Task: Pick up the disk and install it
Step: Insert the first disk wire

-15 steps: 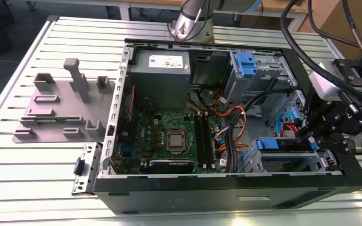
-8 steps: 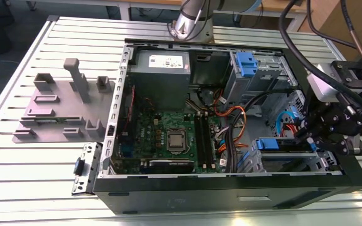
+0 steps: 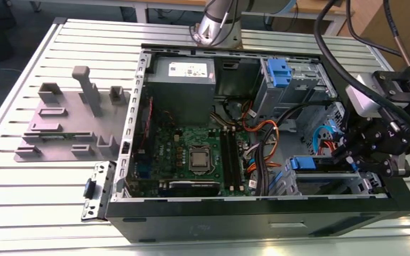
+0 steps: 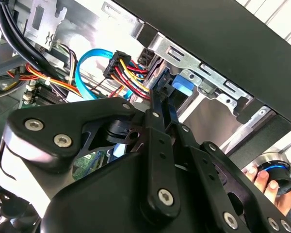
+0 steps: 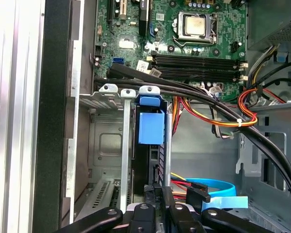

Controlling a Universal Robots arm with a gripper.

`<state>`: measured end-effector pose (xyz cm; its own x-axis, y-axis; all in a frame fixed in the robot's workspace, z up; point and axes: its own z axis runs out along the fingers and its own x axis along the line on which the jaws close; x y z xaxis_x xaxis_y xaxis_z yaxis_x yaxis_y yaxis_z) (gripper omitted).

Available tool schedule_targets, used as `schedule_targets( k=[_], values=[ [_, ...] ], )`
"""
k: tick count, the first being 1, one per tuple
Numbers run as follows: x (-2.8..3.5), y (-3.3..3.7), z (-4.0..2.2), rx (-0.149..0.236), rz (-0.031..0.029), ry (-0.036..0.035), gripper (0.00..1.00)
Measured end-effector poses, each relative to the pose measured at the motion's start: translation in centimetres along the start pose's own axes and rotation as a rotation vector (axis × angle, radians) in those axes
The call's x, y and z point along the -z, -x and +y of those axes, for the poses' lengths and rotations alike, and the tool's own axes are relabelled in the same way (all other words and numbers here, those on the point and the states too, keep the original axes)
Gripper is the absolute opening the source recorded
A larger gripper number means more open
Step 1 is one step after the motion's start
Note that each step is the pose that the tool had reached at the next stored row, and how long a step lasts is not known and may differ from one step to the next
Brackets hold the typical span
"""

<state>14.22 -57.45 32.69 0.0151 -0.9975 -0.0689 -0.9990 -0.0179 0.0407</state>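
The gripper (image 3: 365, 154), a black metal linkage of flat bolted bars, reaches into the open black computer case (image 3: 262, 216) at about four o'clock in the exterior view, beside the case's right wall. In the first wrist view its two slim fingers (image 5: 157, 194) lie close together, pinched on the near edge of the disk (image 5: 153, 145), a flat slab standing on edge in a slot of the bare stamped-steel drive cage (image 5: 106, 145); its dark side and a smooth blue plastic bracket face show, with a blue tab at the far end. The disk's long axis runs straight away from the gripper toward the green motherboard (image 5: 194, 34), tab end leading, and it sits partly down in the cage between thin grey metal rails. Glossy bundles of red, yellow and black wires (image 5: 242, 109) and a flat light-blue ribbon cable (image 5: 223, 187) curve just beside the cage. In the second wrist view a person's fingers (image 4: 262, 182) rest by a round blue-lit knob. A matte grey plastic stand (image 3: 73, 122) with upright posts sits at nine o'clock on the ribbed metal table (image 3: 20, 202).
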Motion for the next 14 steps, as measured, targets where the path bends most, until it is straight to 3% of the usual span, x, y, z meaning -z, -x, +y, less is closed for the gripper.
schedule_targets(
  k=[14],
  values=[
    [-0.12,0.0,-0.22,0.0,-0.0018,-0.0005,0.18]
  ],
)
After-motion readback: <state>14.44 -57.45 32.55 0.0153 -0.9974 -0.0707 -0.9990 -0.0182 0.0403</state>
